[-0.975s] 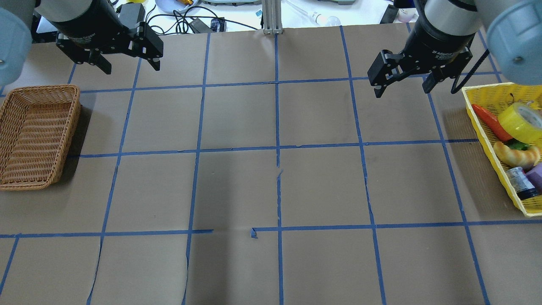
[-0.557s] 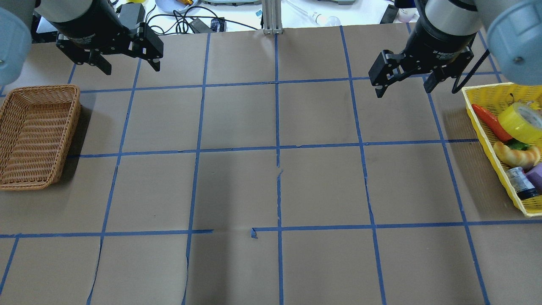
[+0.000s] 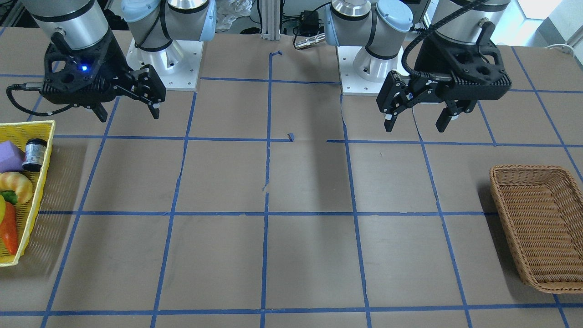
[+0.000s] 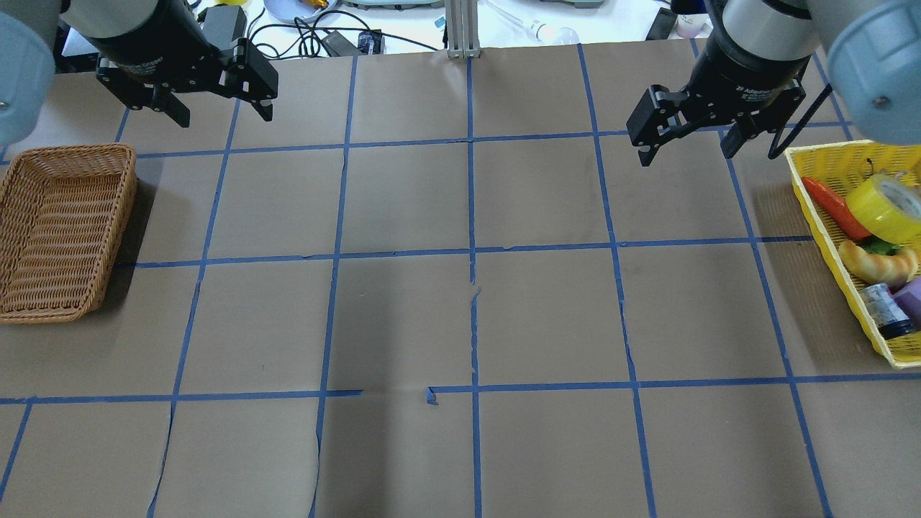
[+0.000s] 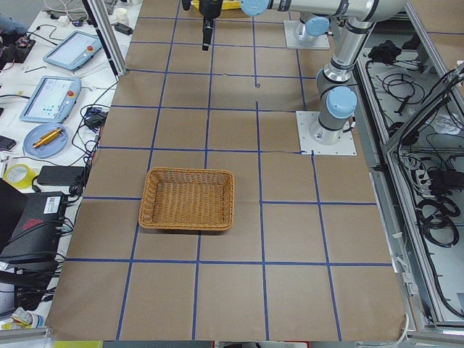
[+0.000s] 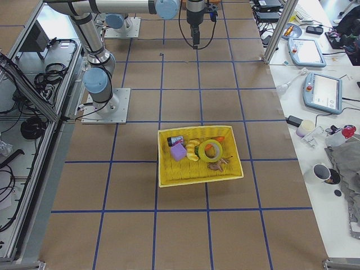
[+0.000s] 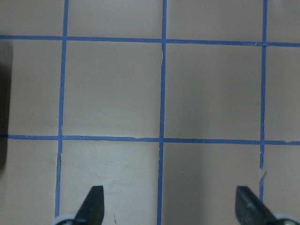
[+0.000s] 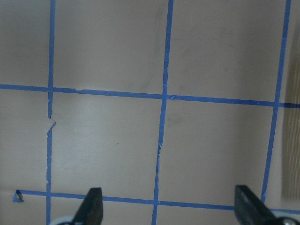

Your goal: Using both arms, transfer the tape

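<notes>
**tapefan:** so which arm goes first?

**me:** Right one, I reckon. My right gripper (image 4: 685, 155) hangs high, fingers spread wide with nothing between them, on the mid-table side of the yellow basket (image 4: 831, 241). The tape (image 4: 886, 207) sits inside that basket, so it lies outward from the claw. It's propped at a tilt just beside the croissant (image 4: 878, 262), with the core hole facing up and slantwise, not flat.

**tapefan:** and the left?

**me:** My left gripper (image 4: 225, 116) is spread and empty too, but well apart from the yellow basket. So the right arm is nearer. I'd guess it has to swing out over the basket and match that tilt.
</notes>
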